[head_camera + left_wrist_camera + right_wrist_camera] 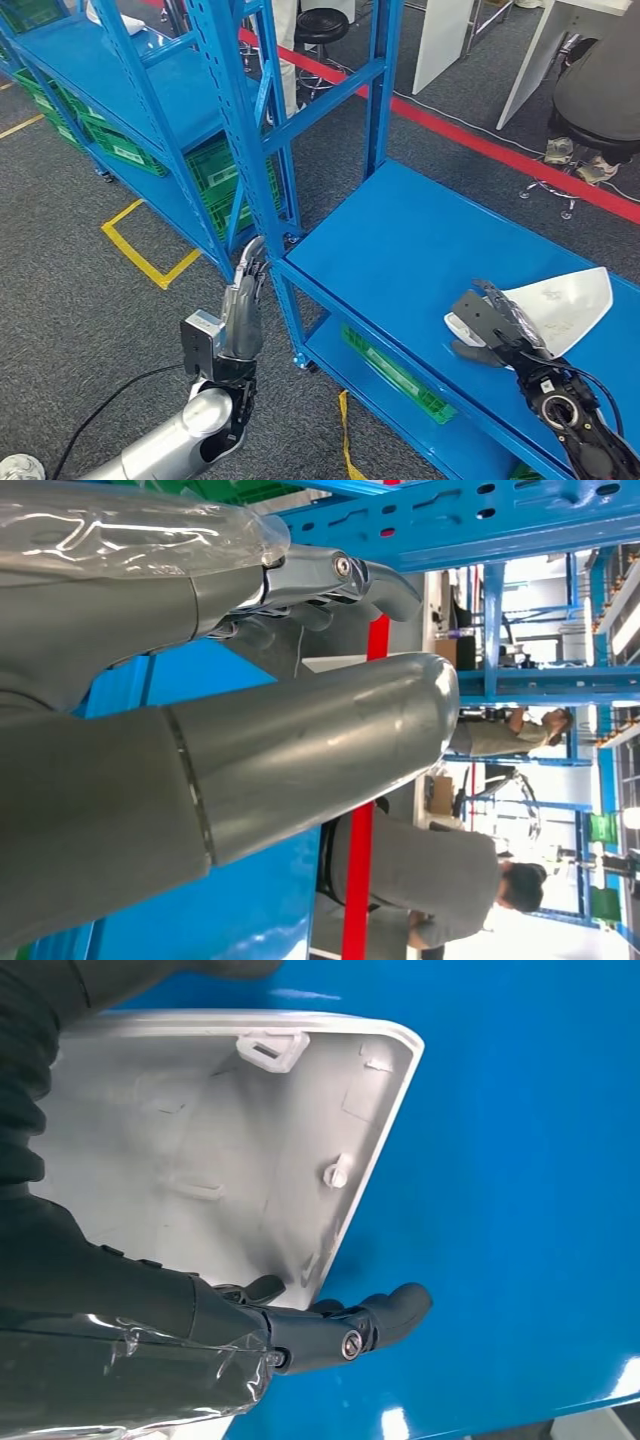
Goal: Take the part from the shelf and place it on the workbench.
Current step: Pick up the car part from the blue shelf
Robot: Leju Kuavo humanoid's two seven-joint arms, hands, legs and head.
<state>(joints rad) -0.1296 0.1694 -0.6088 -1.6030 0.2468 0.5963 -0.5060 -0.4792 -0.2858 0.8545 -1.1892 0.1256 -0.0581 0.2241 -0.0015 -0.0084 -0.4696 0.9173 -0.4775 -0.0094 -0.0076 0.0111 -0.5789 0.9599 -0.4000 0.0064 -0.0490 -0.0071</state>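
The part [562, 300] is a white, wedge-shaped plastic cover lying on the upper deck of the blue shelf [407, 230], at its right end. My right hand [490, 325] grips the narrow near end of it. In the right wrist view the hollow inside of the part [226, 1150] faces the camera, with clips and a peg. The dark fingers [340, 1325] curl along one of its edges, over the blue deck [528, 1160]. My left hand [243, 305] is raised beside the shelf's corner post. Its fingers are straight and hold nothing. The left wrist view shows this left hand [226, 750] close up.
A second blue rack [151, 80] stands at the back left with green crates [219, 180] on its low deck. Another green crate [396, 375] lies under the part's shelf. Yellow tape [143, 255] and a red line [483, 145] mark the floor. A person [596, 90] sits at the far right.
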